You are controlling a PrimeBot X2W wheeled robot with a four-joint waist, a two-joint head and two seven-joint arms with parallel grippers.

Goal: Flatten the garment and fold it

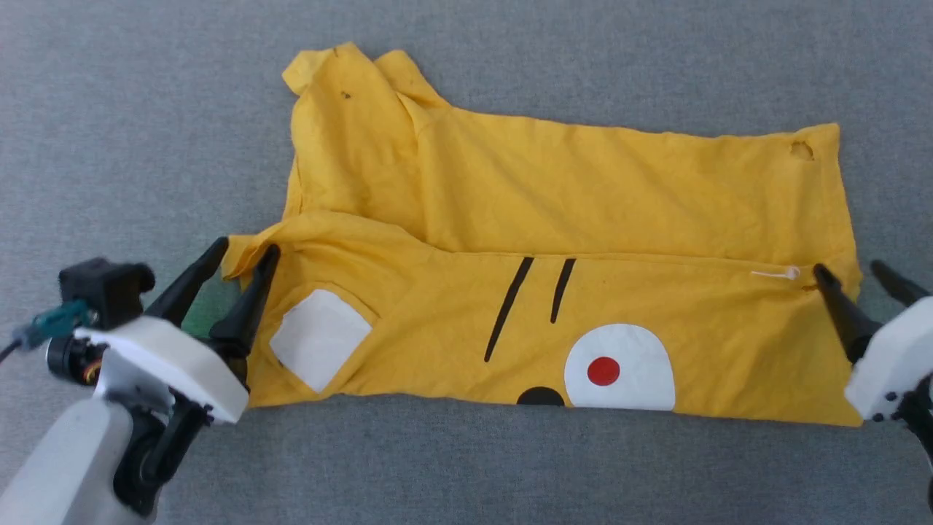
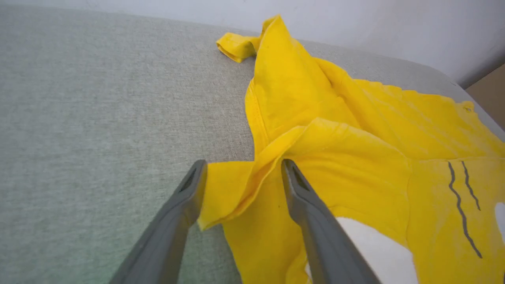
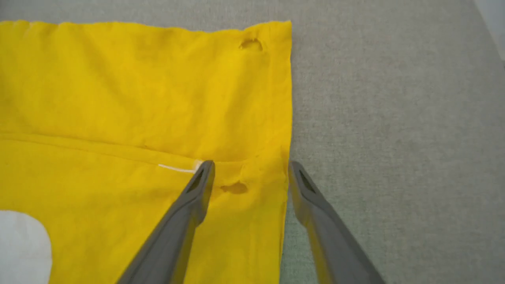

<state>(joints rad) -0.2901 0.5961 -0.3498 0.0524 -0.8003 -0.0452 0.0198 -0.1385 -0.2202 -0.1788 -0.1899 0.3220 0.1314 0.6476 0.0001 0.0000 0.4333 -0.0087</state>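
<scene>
Garment (image 1: 554, 240) on grey surface (image 1: 146, 109), near half lapped over far half. Left gripper (image 1: 248, 248), right gripper (image 1: 849, 268): fingers spread, straddling flap's end corners, clamping nothing. Imo lift straight clear, no snagging.

Yellow T-shirt (image 1: 583, 182), flat, folded lengthwise, printed half on top: white patches, black whiskers, red dot. Stretches from left gripper (image 1: 248, 246) to right gripper (image 1: 849, 267); rumpled sleeve corner between left's spread fingers, hem corner between right's.

The garment (image 1: 568, 182) was bright yellow, with a white patch beside the black-fingered left hand (image 1: 248, 249), black stripes, and a red dot on white; the counter (image 1: 146, 109) was grey.
</scene>
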